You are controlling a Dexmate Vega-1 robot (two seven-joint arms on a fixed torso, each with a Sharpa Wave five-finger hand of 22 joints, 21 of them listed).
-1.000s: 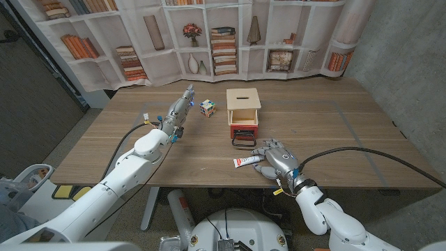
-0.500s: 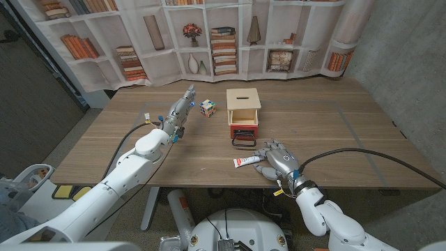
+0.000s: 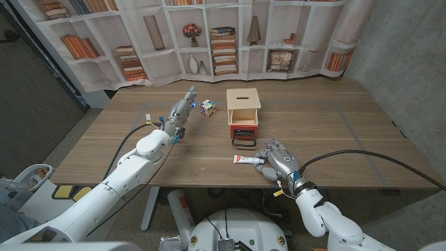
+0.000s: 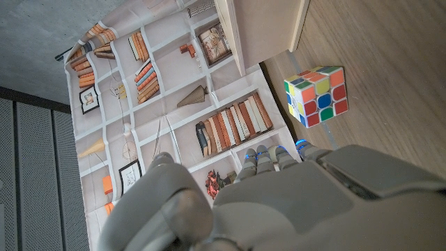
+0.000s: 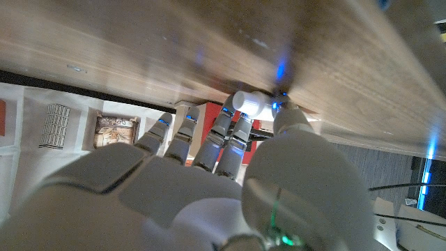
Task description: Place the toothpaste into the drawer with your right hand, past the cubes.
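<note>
1. Nearest the robot, the right hand [image 3: 274, 159] sits low at the table's [image 3: 334, 139] front, fingers [image 5: 221, 128] reaching onto the cap end of the toothpaste [image 3: 245, 160]. Whether it has a real grip or only touches, the views do not settle.
2. The toothpaste lies flat on the wood, just in front of the drawer [image 3: 243, 130].
3. That red drawer stands pulled out from the wooden box [image 3: 243, 104], handle toward the robot.
4. Left of the box sits the cube [image 3: 208, 107].
5. Beside the cube, the left hand [image 3: 180, 111] is stretched out, fingers extended, holding nothing.
6. At the back hangs a bookshelf backdrop [image 3: 209, 35].
</note>
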